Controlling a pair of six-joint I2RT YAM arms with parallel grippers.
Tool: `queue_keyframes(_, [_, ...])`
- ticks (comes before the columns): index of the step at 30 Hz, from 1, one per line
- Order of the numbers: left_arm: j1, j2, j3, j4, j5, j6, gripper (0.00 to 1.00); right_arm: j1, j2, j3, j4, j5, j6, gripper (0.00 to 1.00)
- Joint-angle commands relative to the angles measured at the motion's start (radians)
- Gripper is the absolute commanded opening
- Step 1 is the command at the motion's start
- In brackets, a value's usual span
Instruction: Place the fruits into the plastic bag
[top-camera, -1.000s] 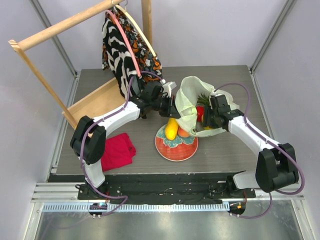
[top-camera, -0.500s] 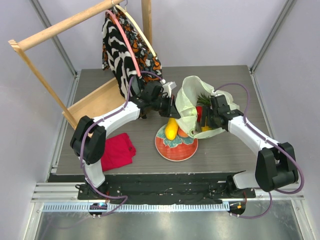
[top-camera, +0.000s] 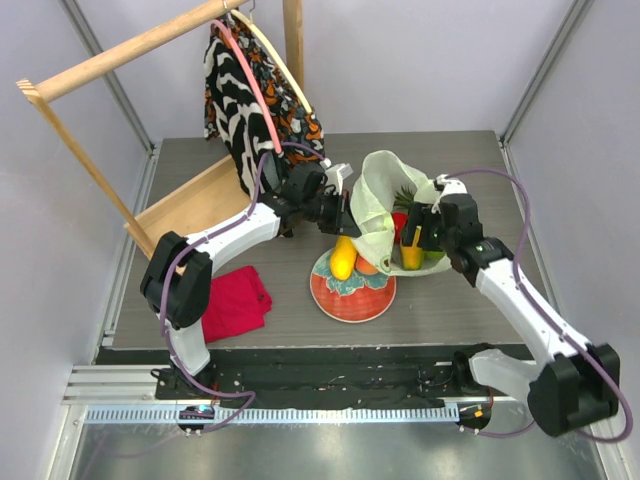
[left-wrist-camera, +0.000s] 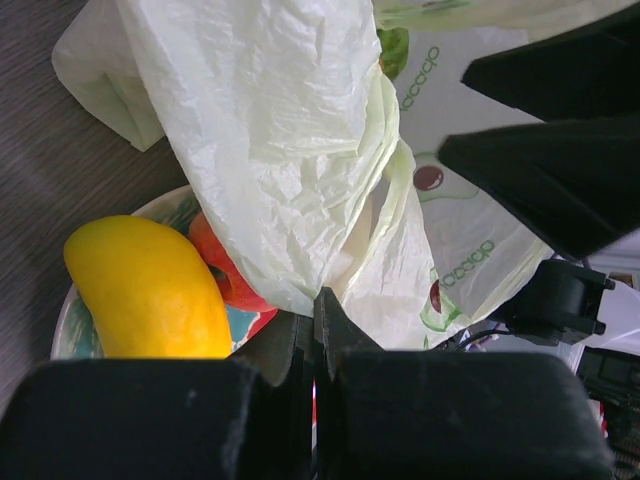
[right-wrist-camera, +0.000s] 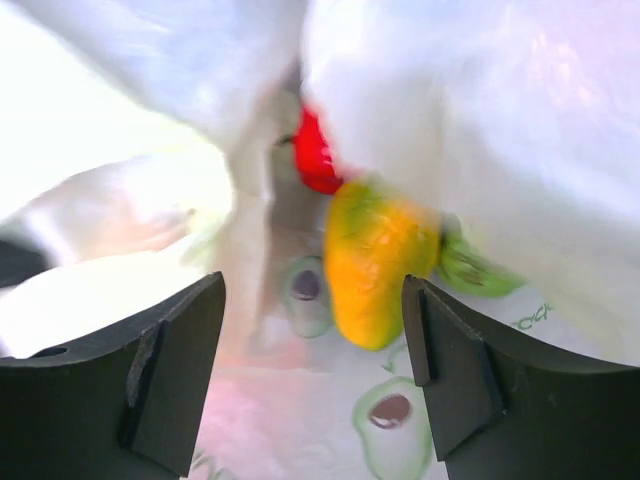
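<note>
The pale yellow-green plastic bag (top-camera: 378, 190) stands open behind the red plate (top-camera: 352, 298). My left gripper (top-camera: 348, 218) is shut on the bag's near edge and holds it up; in the left wrist view (left-wrist-camera: 316, 305) the film (left-wrist-camera: 290, 150) hangs from the jaws. My right gripper (top-camera: 426, 228) is open and empty in the bag's mouth, as the right wrist view (right-wrist-camera: 312, 300) also shows. Inside the bag lie an orange-yellow fruit (right-wrist-camera: 375, 260), the red pepper (right-wrist-camera: 318, 160) and a green fruit (right-wrist-camera: 478, 272). A yellow mango (top-camera: 344, 258) and a peach (top-camera: 368, 266) lie on the plate.
A wooden rack (top-camera: 120, 50) with a black-and-white patterned garment (top-camera: 250, 90) stands at the back left, with a wooden tray (top-camera: 190, 205) below it. A red folded cloth (top-camera: 235, 300) lies at the front left.
My right gripper has risen to the bag's mouth and its arm has swung right. The orange-yellow fruit now lies uncovered in the bag. The left arm has not moved.
</note>
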Motion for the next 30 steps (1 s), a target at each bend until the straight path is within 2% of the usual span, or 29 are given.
queue_keyframes(1, [0.001, -0.038, 0.024, 0.010, 0.010, 0.007, 0.00, 0.004, -0.143, -0.057, 0.198, -0.173, 0.023, 0.77])
queue_keyframes(7, [0.001, -0.039, 0.023, 0.010, 0.012, 0.004, 0.00, 0.010, -0.217, -0.108, 0.316, -0.423, 0.035, 0.74])
queue_keyframes(12, [0.001, -0.041, 0.023, 0.012, 0.010, 0.002, 0.00, 0.076, -0.234, -0.131, 0.364, -0.483, 0.060, 0.70])
queue_keyframes(16, [0.001, -0.038, 0.023, 0.010, 0.010, 0.002, 0.00, 0.251, -0.205, -0.112, 0.314, -0.379, 0.010, 0.70])
queue_keyframes(17, [0.001, -0.038, 0.023, 0.012, 0.010, 0.002, 0.00, 0.294, -0.181, -0.087, 0.274, -0.303, 0.000, 0.69])
queue_keyframes(18, [0.001, -0.038, 0.023, 0.012, 0.010, 0.002, 0.00, 0.388, -0.162, -0.070, 0.251, -0.270, -0.013, 0.69])
queue_keyframes(21, [0.001, -0.039, 0.023, 0.010, 0.009, 0.001, 0.00, 0.528, -0.082, 0.001, 0.150, -0.142, -0.060, 0.69])
queue_keyframes(24, [0.001, -0.042, 0.026, 0.012, 0.010, 0.004, 0.00, 0.567, -0.009, 0.023, 0.099, -0.075, -0.066, 0.69])
queue_keyframes(27, [0.001, -0.042, 0.024, 0.007, 0.007, 0.005, 0.00, 0.586, 0.043, 0.009, 0.114, -0.044, -0.037, 0.69])
queue_keyframes(30, [0.001, -0.044, 0.024, 0.009, 0.005, 0.005, 0.00, 0.598, 0.095, 0.016, 0.126, 0.052, -0.001, 0.69])
